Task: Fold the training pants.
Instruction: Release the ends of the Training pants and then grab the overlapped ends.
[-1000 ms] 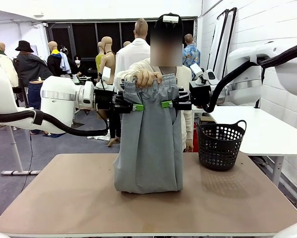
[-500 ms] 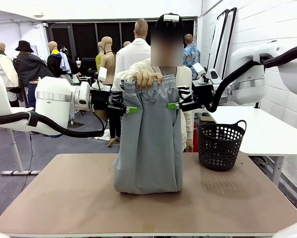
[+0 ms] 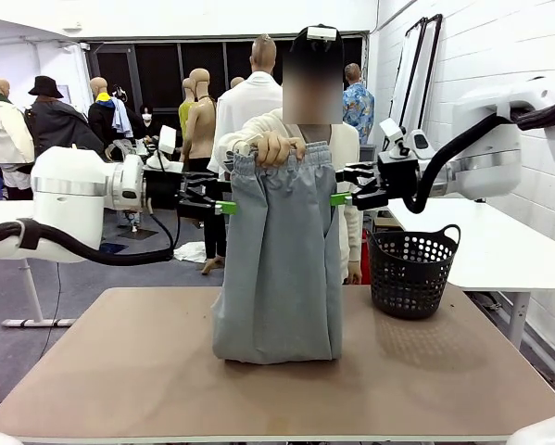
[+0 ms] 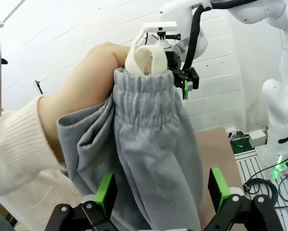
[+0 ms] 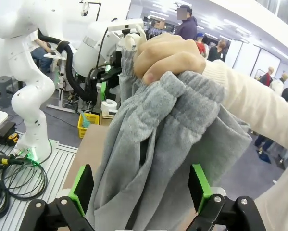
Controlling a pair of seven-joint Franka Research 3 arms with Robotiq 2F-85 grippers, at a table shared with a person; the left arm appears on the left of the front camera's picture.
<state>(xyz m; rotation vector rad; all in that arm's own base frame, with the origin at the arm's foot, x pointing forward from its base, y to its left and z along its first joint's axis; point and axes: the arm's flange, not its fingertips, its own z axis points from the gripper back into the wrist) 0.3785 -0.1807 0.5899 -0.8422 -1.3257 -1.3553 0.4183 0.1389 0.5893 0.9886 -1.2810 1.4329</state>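
Basket near training pants

The training pants hide most of the person behind them. Both wrist views cut off the pant legs at the bottom.
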